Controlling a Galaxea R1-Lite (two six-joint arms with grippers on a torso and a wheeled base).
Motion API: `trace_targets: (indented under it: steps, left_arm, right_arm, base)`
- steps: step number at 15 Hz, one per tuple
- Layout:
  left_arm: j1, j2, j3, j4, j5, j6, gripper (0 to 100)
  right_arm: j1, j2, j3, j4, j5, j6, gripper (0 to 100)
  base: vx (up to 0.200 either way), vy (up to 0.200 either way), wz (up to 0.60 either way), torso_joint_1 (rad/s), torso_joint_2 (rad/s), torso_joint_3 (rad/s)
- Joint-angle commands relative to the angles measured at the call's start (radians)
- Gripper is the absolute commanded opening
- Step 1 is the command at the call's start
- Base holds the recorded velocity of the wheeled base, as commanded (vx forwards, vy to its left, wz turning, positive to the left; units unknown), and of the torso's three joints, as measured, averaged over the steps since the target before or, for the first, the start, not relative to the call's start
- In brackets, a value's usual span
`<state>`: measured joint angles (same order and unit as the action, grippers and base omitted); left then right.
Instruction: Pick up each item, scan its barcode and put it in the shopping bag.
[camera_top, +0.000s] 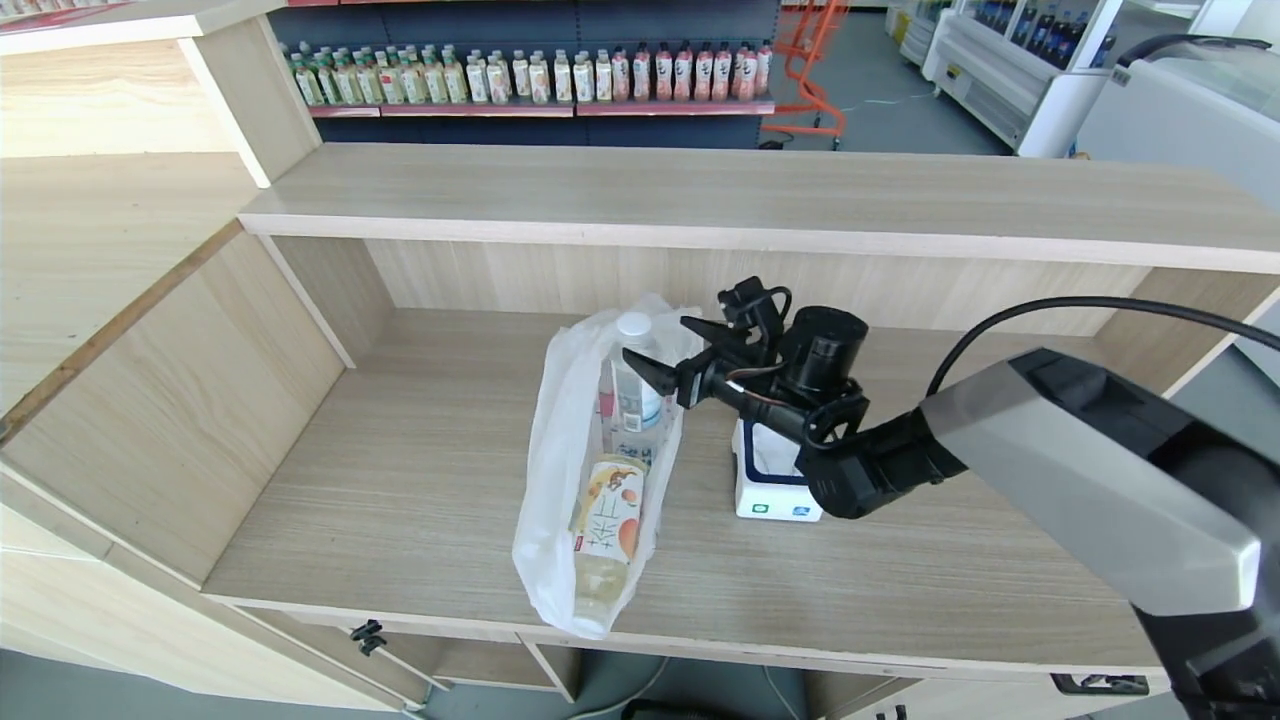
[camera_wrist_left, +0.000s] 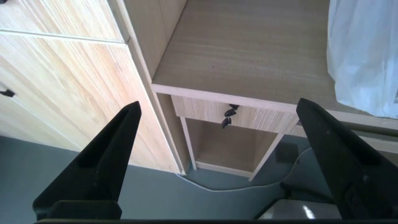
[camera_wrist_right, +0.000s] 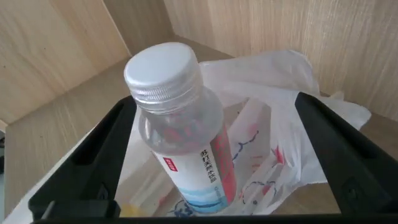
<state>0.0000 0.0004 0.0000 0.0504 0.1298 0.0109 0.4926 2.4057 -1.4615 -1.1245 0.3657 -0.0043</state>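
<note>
Now: right gripper released, jaws wide astride the clear bottle in the shopping bag; withdrawing, you could snag the plastic.

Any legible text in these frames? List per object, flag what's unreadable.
No text I can quote reliably.
Label of the clear bottle: vertical characters, too blurred.
Label of the juice bottle in the shopping bag: large characters, not legible.
Base of the scanner: two small icons, no readable words.
Labels of the shelf bottles: too small.
</note>
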Motion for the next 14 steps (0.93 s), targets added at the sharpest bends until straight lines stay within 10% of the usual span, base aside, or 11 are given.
trace_targets:
  steps: [1, 9, 14]
  left_arm:
    - [0.000, 0.001, 0.000, 0.000, 0.001, 0.000, 100]
    - [0.000, 0.000, 0.000, 0.000, 0.001, 0.000, 100]
    - [0.000, 0.001, 0.000, 0.000, 0.001, 0.000, 100]
  right_arm:
    - [-0.037, -0.191, 0.171, 0.000, 0.002, 0.063, 100]
    - [-0.103, -0.677, 0.710, 0.009, 0.062, 0.129, 100]
    - [-0.160, -1.114, 0.966, 0.265, 0.051, 0.129, 100]
  base:
    - [0.000, 0.000, 0.00, 0.000, 0.00, 0.000]
    - [0.000, 0.000, 0.00, 0.000, 0.00, 0.000]
    - [0.000, 0.000, 0.00, 0.000, 0.00, 0.000]
